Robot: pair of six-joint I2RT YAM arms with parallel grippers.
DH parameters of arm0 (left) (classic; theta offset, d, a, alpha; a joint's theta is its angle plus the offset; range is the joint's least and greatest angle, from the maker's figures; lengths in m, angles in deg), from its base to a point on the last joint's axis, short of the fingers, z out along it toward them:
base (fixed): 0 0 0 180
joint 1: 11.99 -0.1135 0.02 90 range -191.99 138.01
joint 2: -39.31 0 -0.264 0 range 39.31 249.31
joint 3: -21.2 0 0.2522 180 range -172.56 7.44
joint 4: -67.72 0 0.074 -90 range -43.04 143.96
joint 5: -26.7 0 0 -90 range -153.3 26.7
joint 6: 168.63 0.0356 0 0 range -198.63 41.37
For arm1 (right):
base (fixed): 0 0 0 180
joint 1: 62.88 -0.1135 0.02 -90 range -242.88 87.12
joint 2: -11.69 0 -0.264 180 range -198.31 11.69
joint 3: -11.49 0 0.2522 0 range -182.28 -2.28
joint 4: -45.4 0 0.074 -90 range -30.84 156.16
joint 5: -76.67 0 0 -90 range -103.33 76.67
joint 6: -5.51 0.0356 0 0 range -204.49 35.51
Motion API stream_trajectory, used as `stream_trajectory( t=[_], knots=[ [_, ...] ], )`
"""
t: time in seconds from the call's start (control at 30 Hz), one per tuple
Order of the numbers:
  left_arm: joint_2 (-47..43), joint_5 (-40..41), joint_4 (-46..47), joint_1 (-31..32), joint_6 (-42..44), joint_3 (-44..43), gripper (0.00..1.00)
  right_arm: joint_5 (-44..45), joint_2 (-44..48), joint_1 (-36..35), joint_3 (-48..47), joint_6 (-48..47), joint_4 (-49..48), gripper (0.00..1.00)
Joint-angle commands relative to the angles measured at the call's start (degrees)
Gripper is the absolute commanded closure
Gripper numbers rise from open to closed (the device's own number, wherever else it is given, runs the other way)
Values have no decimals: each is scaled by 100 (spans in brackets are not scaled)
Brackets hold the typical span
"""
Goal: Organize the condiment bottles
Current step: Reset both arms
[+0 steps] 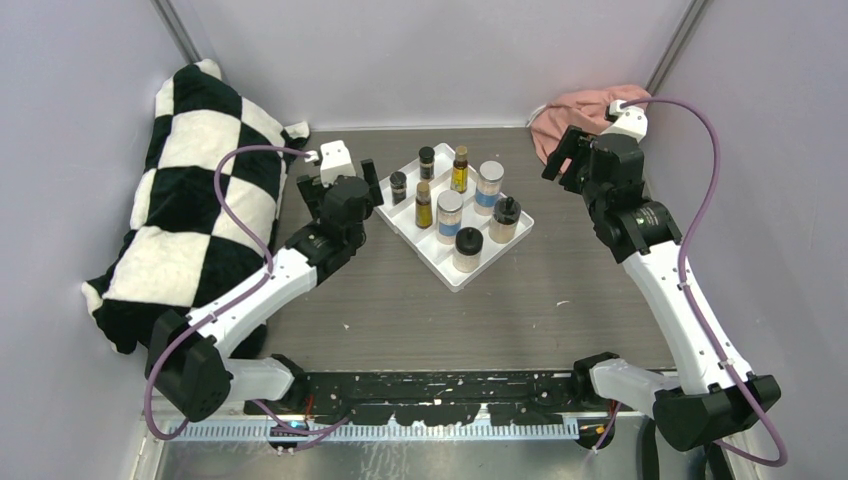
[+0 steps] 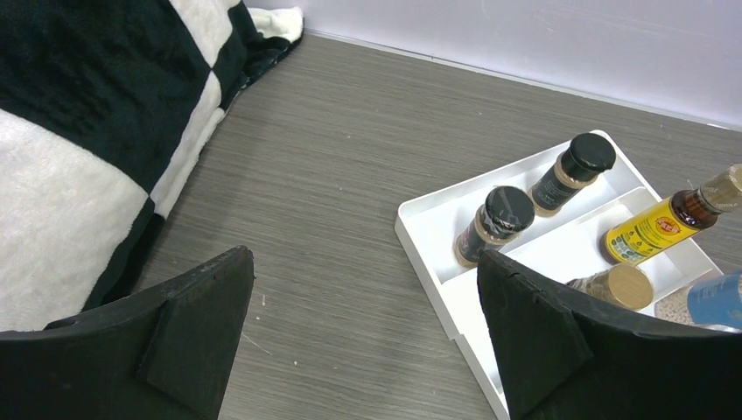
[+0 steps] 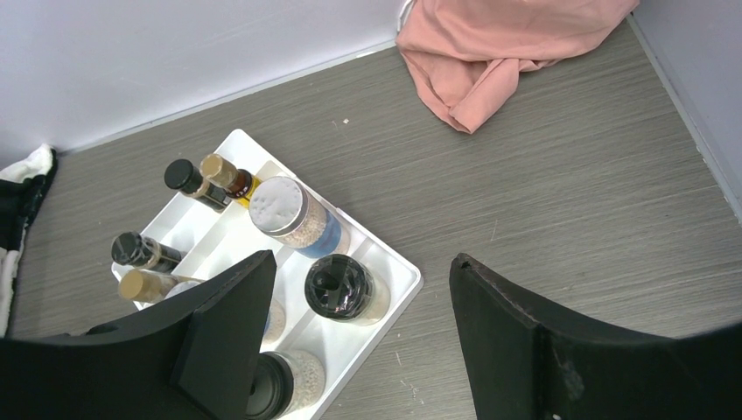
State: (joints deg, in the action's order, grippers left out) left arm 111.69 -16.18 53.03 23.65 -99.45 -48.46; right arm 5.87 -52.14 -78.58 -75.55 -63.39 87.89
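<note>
Grey tabletop (image 1: 400,310), white tray (image 1: 418,250): condiment bottles (image 1: 449,215) upright, probably light, slick, rigid, so pinch mid-body. Left gripper (image 2: 363,280) spread wide, right gripper (image 3: 360,262) parted, both empty.

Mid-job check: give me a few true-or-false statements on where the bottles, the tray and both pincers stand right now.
1. All eight condiment bottles stand in the white tray. True.
2. The left pincer holds a tiny dark bottle. False: it is open and empty, left of the tray.
3. The pink cloth lies in the far right corner, off the tray. True.
4. The right pincer is shut on a silver-lidded jar. False: it is open and empty, above the table to the right of the tray.
5. One tan jar lies tipped over on the table. False: both tan black-capped jars stand upright in the tray.
</note>
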Motion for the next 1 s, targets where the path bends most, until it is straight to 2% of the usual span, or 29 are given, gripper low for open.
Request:
stream_trajectory(
  t=[0.0,0.97],
  knots=[
    [-198,88,111,31,-106,35,0,31,174,-56,6,-88,-213,21],
    [-259,87,119,78,-78,106,0,22,195,-110,44,-106,-224,22]
  ],
)
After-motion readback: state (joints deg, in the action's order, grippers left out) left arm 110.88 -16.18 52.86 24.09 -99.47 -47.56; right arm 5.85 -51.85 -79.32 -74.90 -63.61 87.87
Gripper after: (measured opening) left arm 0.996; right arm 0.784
